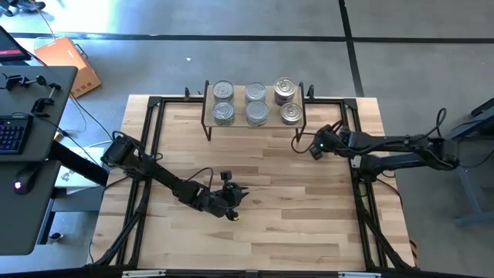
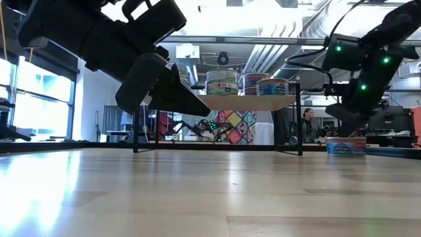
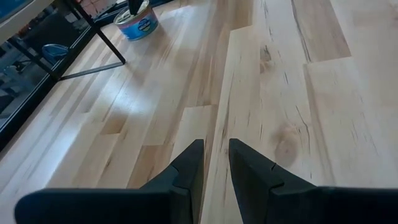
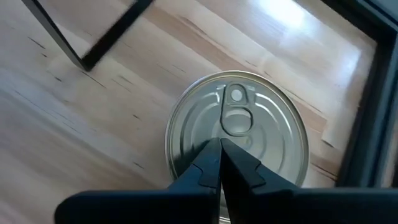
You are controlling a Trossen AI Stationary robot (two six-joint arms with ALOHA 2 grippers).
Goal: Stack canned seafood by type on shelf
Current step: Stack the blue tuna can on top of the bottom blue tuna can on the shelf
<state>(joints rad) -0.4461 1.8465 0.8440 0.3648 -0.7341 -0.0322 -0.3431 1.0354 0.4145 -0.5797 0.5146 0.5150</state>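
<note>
My two arms are matte black, built of slim jointed links with black cables looped alongside. Green indicator lights glow on the right arm's wrist. Each arm ends in a pair of dark, wedge-shaped, tapered fingers.

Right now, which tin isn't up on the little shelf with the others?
The blue-labelled tin standing on the tabletop, just past the shelf's right legs. The right gripper, fingers shut, hovers over its silver pull-tab lid. All the other tins sit on the shelf.
</note>
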